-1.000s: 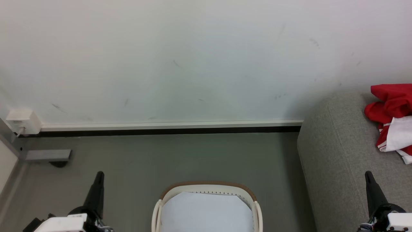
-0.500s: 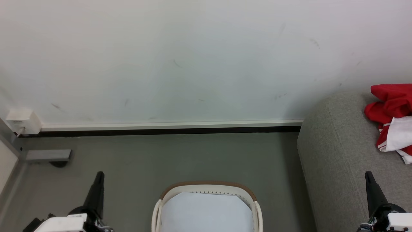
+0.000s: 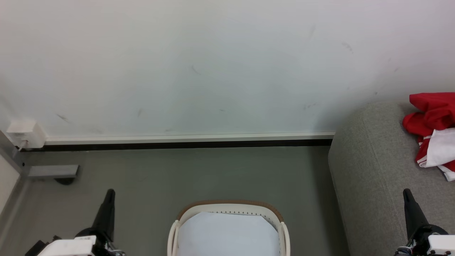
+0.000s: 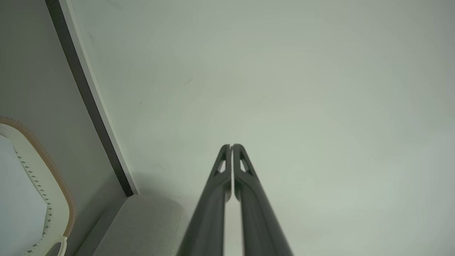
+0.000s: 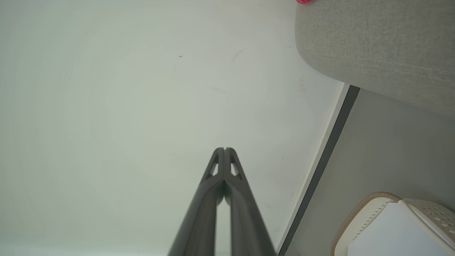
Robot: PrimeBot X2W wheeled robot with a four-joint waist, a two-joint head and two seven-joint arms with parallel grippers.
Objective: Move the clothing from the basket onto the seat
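clothing (image 3: 430, 113) lies on the seat (image 3: 369, 167); basket (image 3: 229, 204) holds seemingly a white sheet (image 3: 227, 234); left fingers (image 4: 213, 199) and right fingers (image 5: 202, 206) closed, empty.

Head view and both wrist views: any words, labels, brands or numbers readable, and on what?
None can be read.
The clothing shows plain red and white, no print.
The basket, its white sheet and the seat bear no marks.
The wall box is too small to tell.
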